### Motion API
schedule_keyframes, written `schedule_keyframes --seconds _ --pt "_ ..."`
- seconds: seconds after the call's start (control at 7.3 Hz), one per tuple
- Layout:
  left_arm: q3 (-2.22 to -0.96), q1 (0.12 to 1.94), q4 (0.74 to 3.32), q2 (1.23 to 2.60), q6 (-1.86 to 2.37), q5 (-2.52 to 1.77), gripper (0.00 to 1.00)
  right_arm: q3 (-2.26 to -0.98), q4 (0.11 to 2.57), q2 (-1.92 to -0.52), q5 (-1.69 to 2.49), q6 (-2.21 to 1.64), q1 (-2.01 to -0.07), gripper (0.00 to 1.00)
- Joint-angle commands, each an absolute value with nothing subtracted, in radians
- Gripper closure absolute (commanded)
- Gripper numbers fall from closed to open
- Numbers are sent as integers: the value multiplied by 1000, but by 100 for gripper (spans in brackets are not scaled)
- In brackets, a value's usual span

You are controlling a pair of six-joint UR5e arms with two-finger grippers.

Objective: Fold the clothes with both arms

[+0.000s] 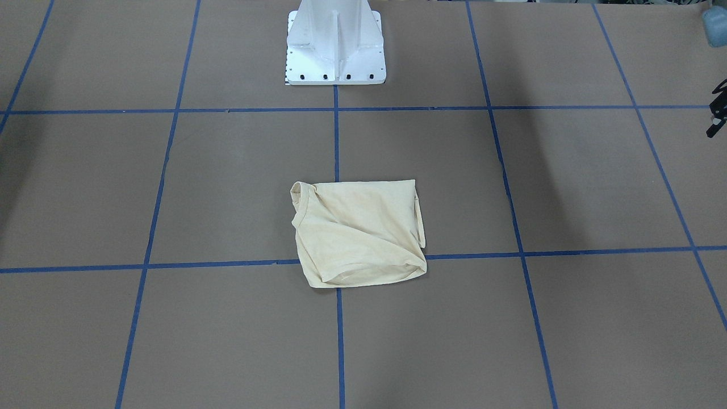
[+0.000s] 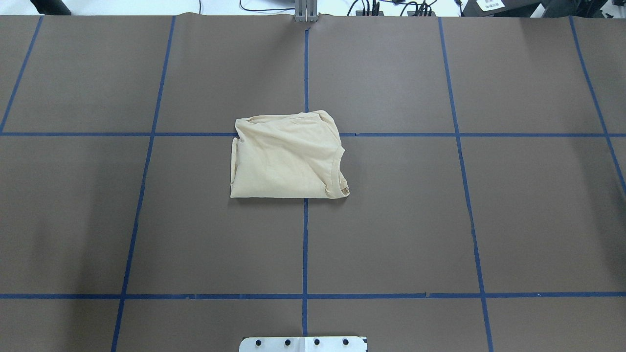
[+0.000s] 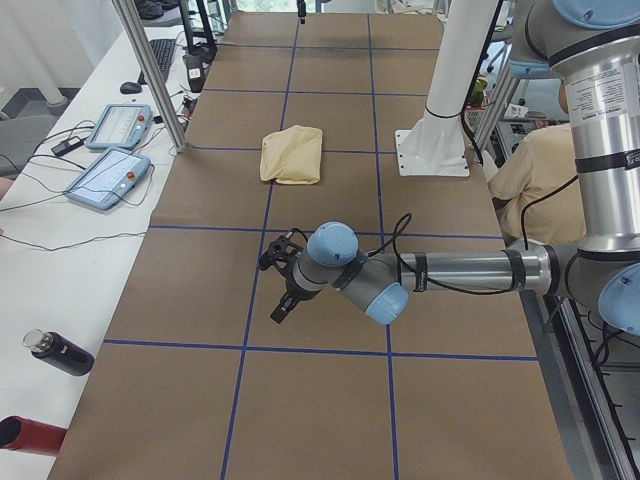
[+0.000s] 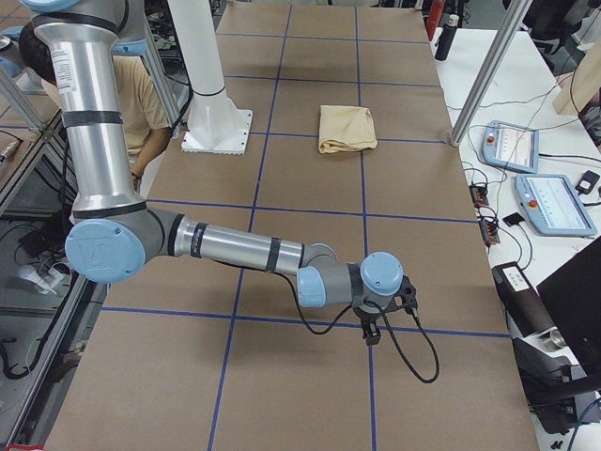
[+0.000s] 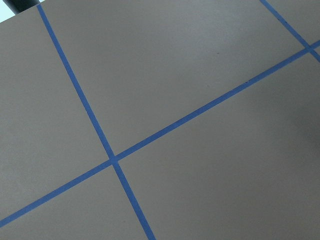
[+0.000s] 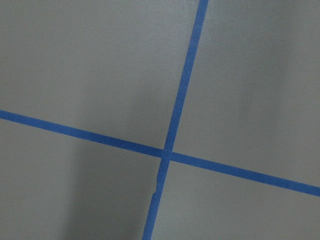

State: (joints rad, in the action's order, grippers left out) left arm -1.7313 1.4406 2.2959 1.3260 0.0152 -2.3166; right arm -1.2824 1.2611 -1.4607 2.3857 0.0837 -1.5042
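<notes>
The cream-yellow T-shirt (image 1: 358, 233) lies folded into a rough square near the middle of the brown table, plain side up, collar at one corner. It also shows in the overhead view (image 2: 286, 156) and both side views (image 3: 291, 155) (image 4: 346, 128). Both grippers are far from it, out at the table's ends. My left gripper (image 3: 278, 285) hangs well above the table; a sliver of it shows at the front view's right edge (image 1: 718, 111). My right gripper (image 4: 385, 318) hangs low over the other end. I cannot tell whether either is open or shut. Both wrist views show only table and tape.
The white pedestal base (image 1: 335, 51) stands behind the shirt. Blue tape lines (image 2: 305, 244) grid the table. Two teach pendants (image 3: 105, 175) and bottles (image 3: 60, 352) lie on the side bench. A person in yellow (image 3: 540, 170) sits behind the robot.
</notes>
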Motion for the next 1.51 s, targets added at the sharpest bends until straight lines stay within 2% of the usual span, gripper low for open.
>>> schedule_keyframes --seconds 0.0,0.41,0.55,0.82,0.96,1.1,1.37 --pt "-1671 1442 2302 1338 11 -2316 0 -1377 1253 -1549 2370 69 -1505 0" --pt "-1661 1440 2280 1345 26 -2321 0 -1384 1267 -1536 2367 67 -1505 0" --pt "-1658 1440 2232 1354 26 -2319 0 -1384 1310 -1529 2375 67 -1519 0" --pt "-1669 1443 2183 1351 28 -2335 0 -1463 1505 -1523 2433 67 -1569 0" --pt "-1675 1447 2078 1389 28 -2385 0 -1469 1646 -1452 2424 67 -1569 0" --pt "-1686 1509 2003 1413 26 -2402 0 -1471 1699 -1437 2419 81 -1575 0" --pt "-1765 1548 1801 1439 25 -2402 0 -1506 1701 -1450 2421 81 -1575 0"
